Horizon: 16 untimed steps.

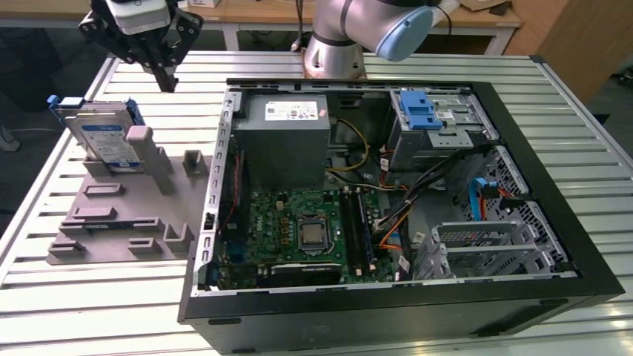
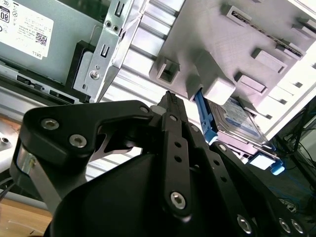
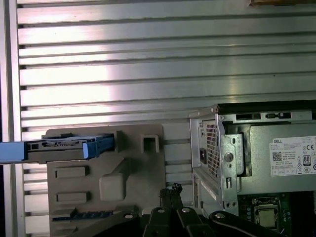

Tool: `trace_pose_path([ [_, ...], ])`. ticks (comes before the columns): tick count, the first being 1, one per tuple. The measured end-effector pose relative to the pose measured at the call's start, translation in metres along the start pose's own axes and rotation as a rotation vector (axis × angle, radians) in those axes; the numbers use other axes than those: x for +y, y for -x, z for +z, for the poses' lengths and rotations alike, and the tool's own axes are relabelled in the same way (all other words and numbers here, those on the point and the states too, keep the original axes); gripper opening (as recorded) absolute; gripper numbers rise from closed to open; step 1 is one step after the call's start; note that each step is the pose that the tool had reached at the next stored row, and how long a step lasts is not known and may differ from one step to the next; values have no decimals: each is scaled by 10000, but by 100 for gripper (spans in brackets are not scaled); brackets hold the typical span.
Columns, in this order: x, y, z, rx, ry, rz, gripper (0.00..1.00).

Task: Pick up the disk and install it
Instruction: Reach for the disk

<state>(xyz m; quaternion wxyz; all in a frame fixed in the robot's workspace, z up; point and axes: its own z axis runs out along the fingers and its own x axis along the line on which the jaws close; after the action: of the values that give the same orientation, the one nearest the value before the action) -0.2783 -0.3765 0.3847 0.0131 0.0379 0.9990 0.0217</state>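
Fingers [image 1: 166, 76] pressed together, empty, hover near disk [image 1: 104, 139] standing in grey holder [image 1: 104, 216].

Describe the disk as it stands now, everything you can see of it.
The disk is a flat silver drive with a white-and-blue label, framed by a blue plastic carrier bracket. It stands on edge, near upright, slotted in the grey fixture on the slatted table, to the exterior view's left of the open computer case. Only the fixture touches it; the gripper hangs apart, shut and empty.
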Motion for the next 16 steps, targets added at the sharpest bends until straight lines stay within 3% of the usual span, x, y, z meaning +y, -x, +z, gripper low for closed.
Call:
trace_pose_path([
  [16, -3, -43, 2, 1, 0, 0, 11],
])
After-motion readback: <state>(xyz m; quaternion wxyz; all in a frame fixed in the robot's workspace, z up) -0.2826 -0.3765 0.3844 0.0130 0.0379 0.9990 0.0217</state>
